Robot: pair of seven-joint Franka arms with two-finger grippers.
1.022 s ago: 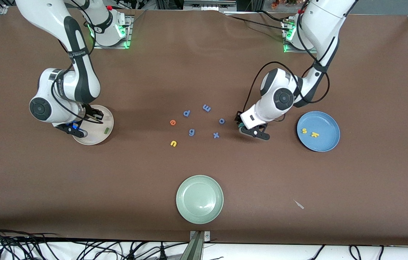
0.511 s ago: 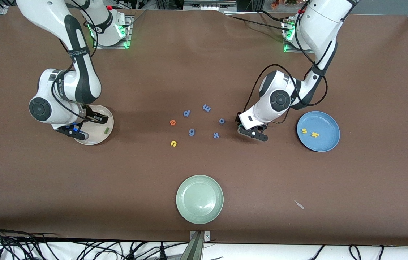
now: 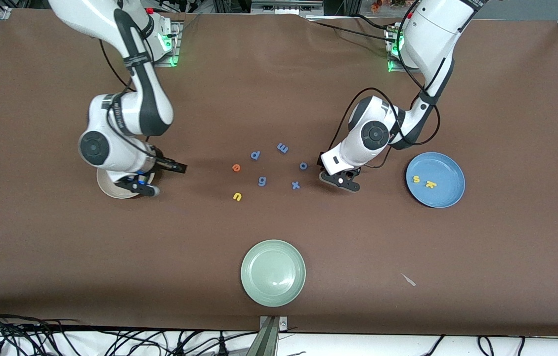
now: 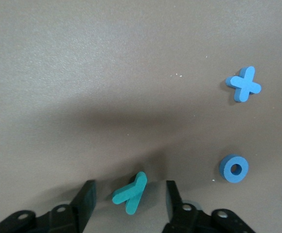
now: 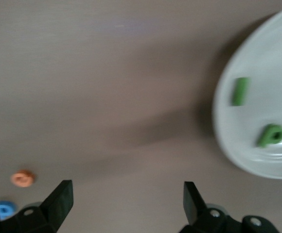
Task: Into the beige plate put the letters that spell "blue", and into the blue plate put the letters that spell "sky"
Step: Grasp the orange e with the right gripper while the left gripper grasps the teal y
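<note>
My left gripper (image 4: 129, 199) brackets the teal y (image 4: 130, 192), unclamped: close squarely before lifting toward the blue plate (image 3: 449, 193); my right gripper (image 5: 124, 201), wide open, holds nothing.

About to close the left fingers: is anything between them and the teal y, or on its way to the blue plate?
Nothing visible. The teal y lies alone between the left gripper fingers. The blue o and x sit off toward the right arm's end. Bare table leads to the blue plate.
</note>
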